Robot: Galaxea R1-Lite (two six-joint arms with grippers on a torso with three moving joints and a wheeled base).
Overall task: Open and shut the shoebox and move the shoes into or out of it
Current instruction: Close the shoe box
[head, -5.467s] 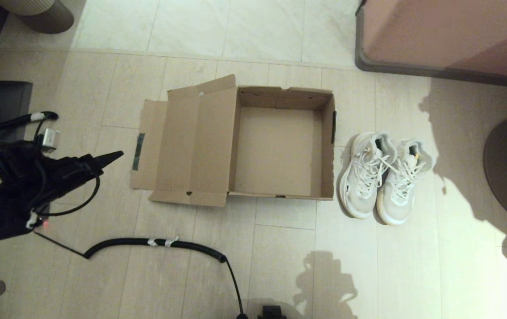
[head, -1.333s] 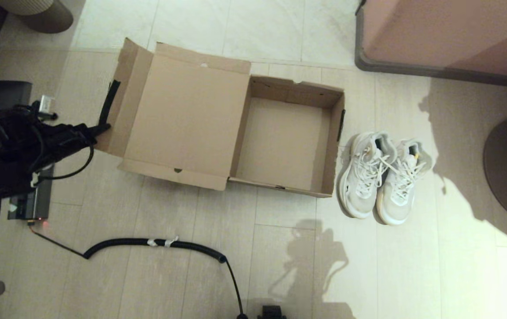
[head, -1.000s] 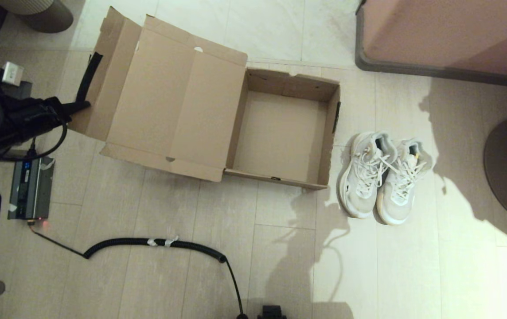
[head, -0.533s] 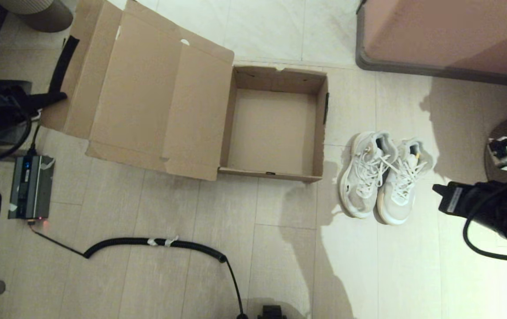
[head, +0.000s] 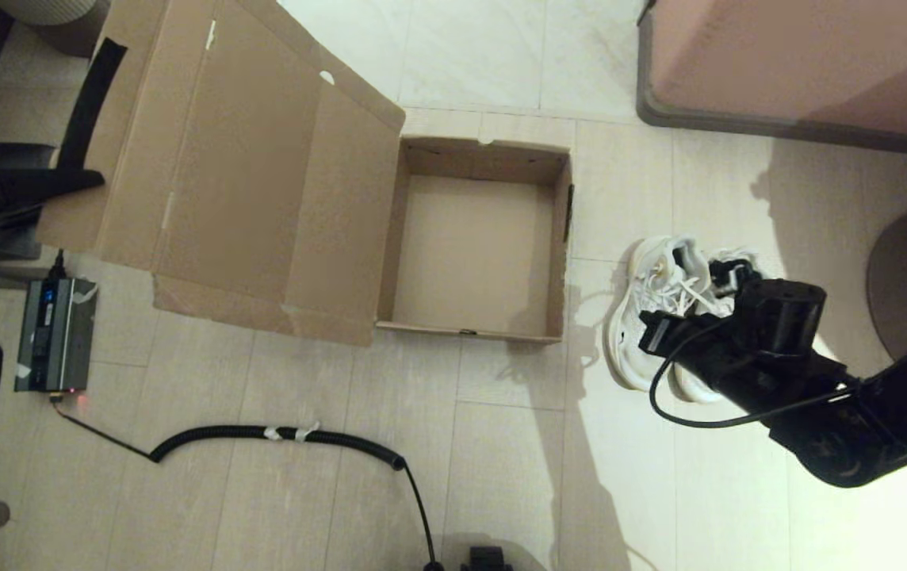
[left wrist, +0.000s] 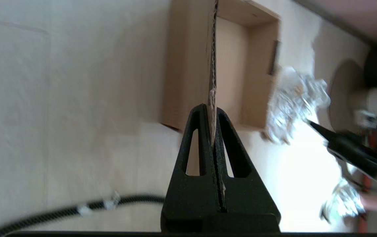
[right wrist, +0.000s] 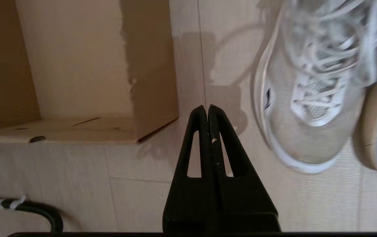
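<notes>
- The shoebox (head: 469, 246) is plain brown cardboard, inside and out; its raised lid flap (head: 216, 159) carries a dark, near-black tape strip (head: 89, 103) at its 9 o'clock edge.
- The shoes (head: 660, 317), at 3 o'clock from the shoebox, are off-white mesh with white laces and pale soles.
- The left pincer (left wrist: 212, 131) and right pincer (right wrist: 208, 131) are matte black.
- The floor (head: 501, 476) is pale beige tile with thin darker seams.
- A black coiled cable (head: 279, 436) bears white tape bands.
</notes>
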